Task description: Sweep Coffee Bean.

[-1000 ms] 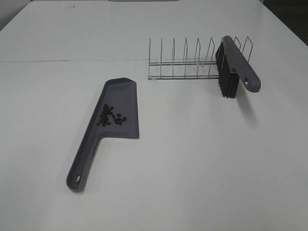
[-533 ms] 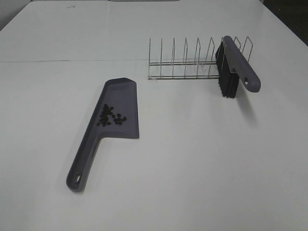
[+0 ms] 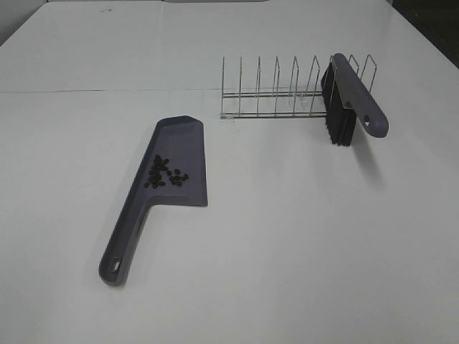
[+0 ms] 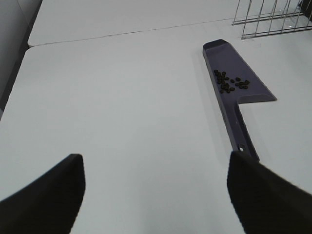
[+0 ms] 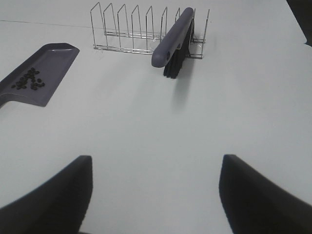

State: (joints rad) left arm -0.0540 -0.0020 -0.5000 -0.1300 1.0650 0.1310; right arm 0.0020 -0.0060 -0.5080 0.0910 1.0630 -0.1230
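A cluster of tiny dark coffee beans point(image 3: 163, 173) lies inside the tray of the grey dustpan point(image 3: 179, 147), which rests flat on the white table with its handle toward the front. The beans also show in the left wrist view point(image 4: 229, 82) and the right wrist view point(image 5: 28, 80). A grey brush point(image 3: 355, 100) with black bristles leans in the right end of a wire rack point(image 3: 276, 92). My left gripper point(image 4: 156, 195) is open, well short of the dustpan point(image 4: 243, 83). My right gripper point(image 5: 155, 195) is open, short of the brush point(image 5: 173, 41). Neither gripper shows in the exterior view.
The wire rack point(image 5: 136, 29) stands behind the dustpan point(image 5: 51, 63), toward the back right. A seam between two tabletops point(image 3: 107, 91) runs across the table behind the dustpan. The table's left edge point(image 4: 17, 73) shows in the left wrist view.
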